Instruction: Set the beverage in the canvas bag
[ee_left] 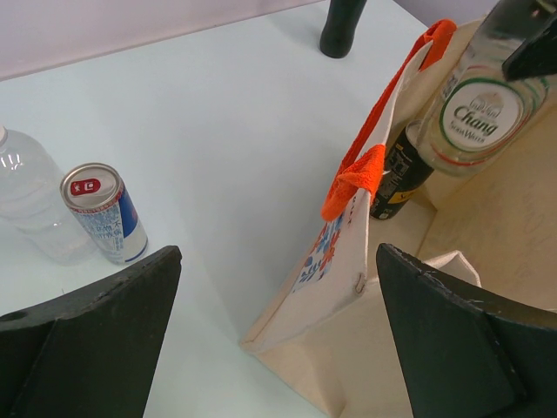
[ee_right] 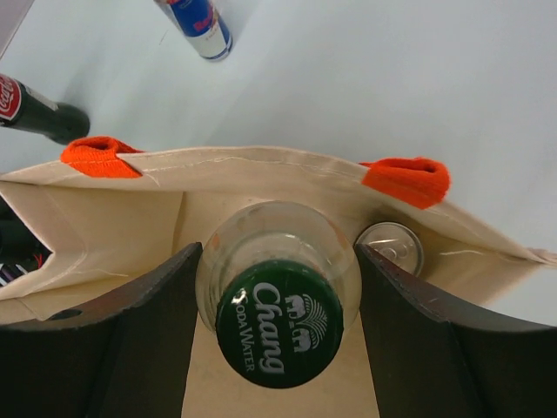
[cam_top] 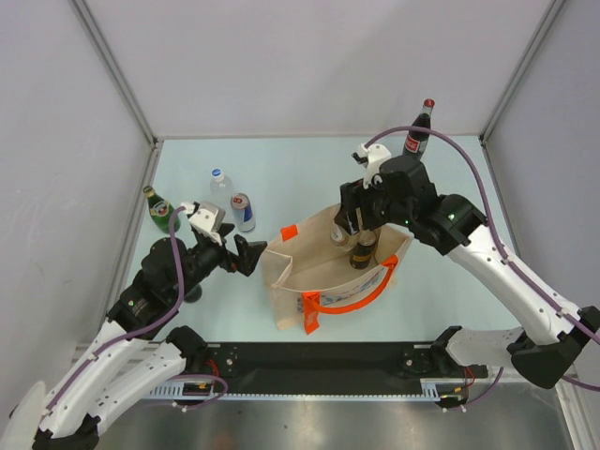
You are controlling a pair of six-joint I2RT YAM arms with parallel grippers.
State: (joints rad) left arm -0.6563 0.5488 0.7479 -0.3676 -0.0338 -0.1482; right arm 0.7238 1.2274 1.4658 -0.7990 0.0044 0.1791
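The beige canvas bag (cam_top: 309, 286) with orange handles (cam_top: 347, 298) stands open mid-table. My right gripper (cam_top: 361, 230) is over its mouth, shut on a clear Chang soda-water bottle (ee_right: 278, 296) with a green cap. It holds the bottle tilted inside the bag, as the left wrist view (ee_left: 474, 117) shows. A dark can with a silver top stands inside the bag. My left gripper (cam_top: 253, 255) is open at the bag's left end. Its fingers are wide apart on either side of the bag's corner (ee_left: 348, 261) and do not grip it.
A Red Bull can (cam_top: 243, 212), a clear water bottle (cam_top: 220, 187) and a green bottle (cam_top: 159, 211) stand left of the bag. A cola bottle (cam_top: 419, 128) stands at the back right. Grey walls enclose the table.
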